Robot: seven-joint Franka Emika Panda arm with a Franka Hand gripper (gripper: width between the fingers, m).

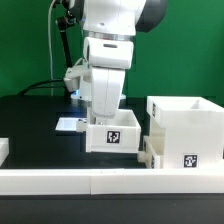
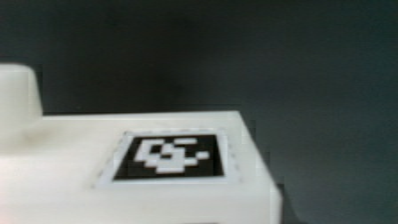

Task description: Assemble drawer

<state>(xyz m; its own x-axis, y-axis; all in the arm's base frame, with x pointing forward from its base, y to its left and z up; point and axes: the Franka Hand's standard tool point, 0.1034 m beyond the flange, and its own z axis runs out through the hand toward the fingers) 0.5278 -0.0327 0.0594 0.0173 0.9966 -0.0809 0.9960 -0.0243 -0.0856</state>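
A small white drawer tray (image 1: 111, 136) with a black-and-white tag on its front is held in my gripper above the table's middle. My gripper (image 1: 106, 117) reaches down into or onto its top edge, and the tray wall hides the fingers. The wrist view is filled by the same tray (image 2: 143, 190) and its tag (image 2: 171, 158), very close, with no fingers showing. The tall white housing (image 1: 186, 128), open at the top and tagged, stands on the exterior view's right. A second shallow tray (image 1: 149, 152) lies against the housing's left side.
A long low white rail (image 1: 90, 181) runs along the front. The marker board (image 1: 68, 124) lies behind the tray on the exterior view's left. A rounded white part (image 2: 15, 92) shows beside the tray in the wrist view. A green backdrop stands behind.
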